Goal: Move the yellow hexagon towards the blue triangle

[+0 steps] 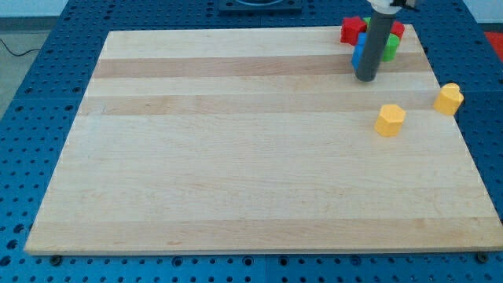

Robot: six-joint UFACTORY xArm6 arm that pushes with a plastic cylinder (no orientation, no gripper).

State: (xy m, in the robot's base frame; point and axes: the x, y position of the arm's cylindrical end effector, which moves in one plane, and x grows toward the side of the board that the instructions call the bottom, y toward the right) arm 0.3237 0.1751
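The yellow hexagon [390, 119] lies on the wooden board at the view's right. The blue block [358, 55] sits near the view's top right, mostly hidden behind my rod, so its shape cannot be made out. My tip [365, 78] rests on the board just below the blue block and up-left of the yellow hexagon, a short gap apart from it.
A second yellow block [449, 99] lies near the board's right edge [464, 134]. A red block [352, 30] and a green block [390, 47] are clustered with the blue one at the top right, with another red piece [398, 30] behind the rod.
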